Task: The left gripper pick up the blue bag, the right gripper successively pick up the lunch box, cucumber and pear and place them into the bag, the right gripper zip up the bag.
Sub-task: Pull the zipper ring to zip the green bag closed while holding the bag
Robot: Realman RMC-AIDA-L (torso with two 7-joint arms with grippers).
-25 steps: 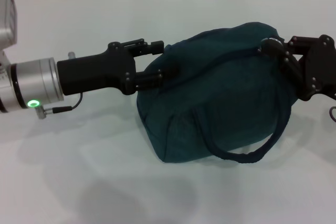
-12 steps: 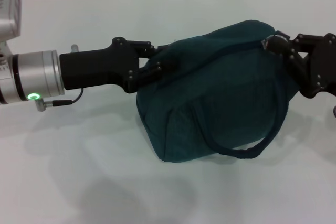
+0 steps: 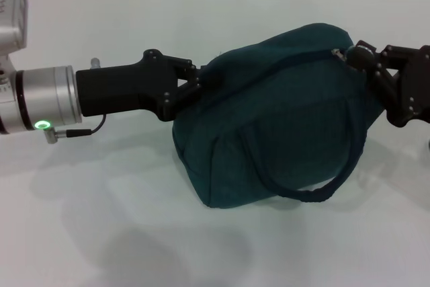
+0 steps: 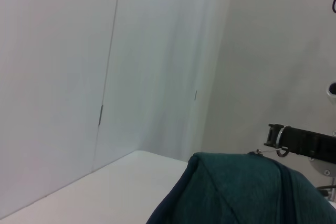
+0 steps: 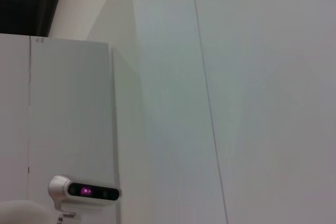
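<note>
The blue bag [image 3: 275, 112] was seen lying on the white desk [image 3: 134, 233] in the head view, near the middle of the picture, bulging and slumped toward the front. Its top seam ran from the left end up to the right end, and no opening or lining could be seen along it. One rope-like handle [image 3: 316, 189] hung down the front face in a loop whose lowest part lay against the desk.

The left end effector [image 3: 199, 84] was stretched in from the left, its silver wrist and lit green ring behind it. Its fingers were closed on a fold of fabric at the bag's upper left corner, so the bag was pinched there.

The right end effector [image 3: 354, 55] was reached in from the right edge and was set at the bag's upper right corner, at the end of the seam. Its fingertips were drawn together around a small silvery piece there. In the left wrist view, the teal fabric [image 4: 236, 190] filled the lower part, and a thin silver ring pull [image 4: 282, 152] was seen held at the tip of the far black end effector [image 4: 275, 136].

The lunch box, cucumber and pear were not visible in any view. Only a wall and a small device with a purple light [image 5: 84, 190] were shown in the right wrist view.
</note>
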